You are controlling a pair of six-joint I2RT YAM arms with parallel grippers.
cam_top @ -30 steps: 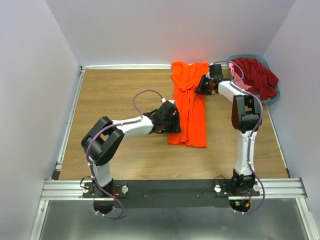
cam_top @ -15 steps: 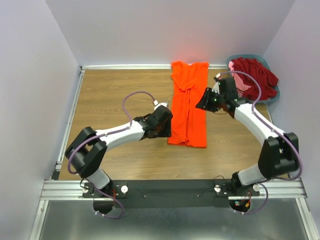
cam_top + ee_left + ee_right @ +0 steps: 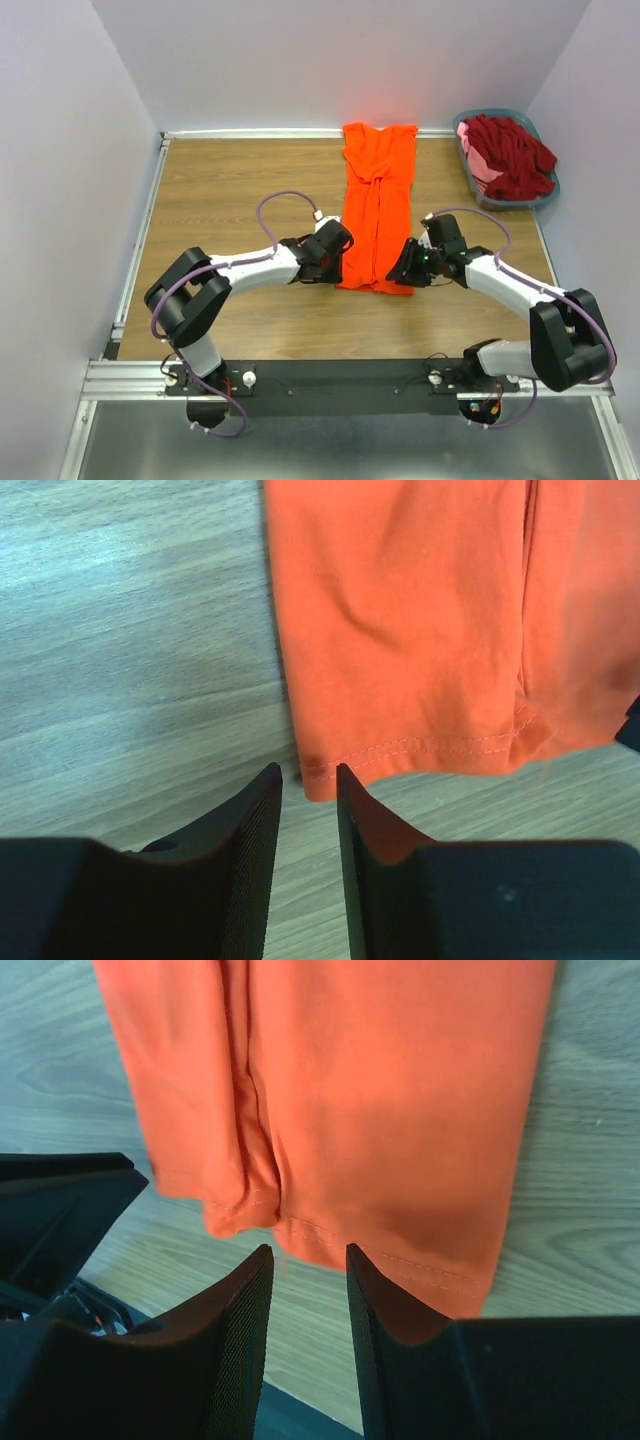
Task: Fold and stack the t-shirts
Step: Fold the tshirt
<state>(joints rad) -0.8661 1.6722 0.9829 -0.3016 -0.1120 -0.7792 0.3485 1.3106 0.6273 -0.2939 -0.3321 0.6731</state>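
Left pincer [image 3: 308, 776]: jaws a narrow slit apart, nothing between them, tips just short of the near-left corner of the hem [image 3: 420, 748]. It was wider a second ago and sat further up the shirt's left edge.

Right pincer [image 3: 308, 1252]: also a narrow gap, empty, tips just short of the hem on the near-right side. A second ago this arm was up at the far end by the shoulders. It has since swung back toward the bases.

So both pincers have lined up on the hem corners. My read: the lengthwise folds are done and a hem-to-collar fold comes next. No grip on either side yet.

Orange shirt [image 3: 380, 200]: flat on the tabletop [image 3: 230, 190], centre-right, sides tucked in to make a narrow strip. The long axis runs near-to-far, collar end by the back wall, hem toward the arms. The middle seam bunches slightly at the hem.

Dark red shirt [image 3: 515, 150] and pink shirt [image 3: 483, 165] are heaped in the basket [image 3: 497, 112] at far right, well apart from both pincers and not yet folded.
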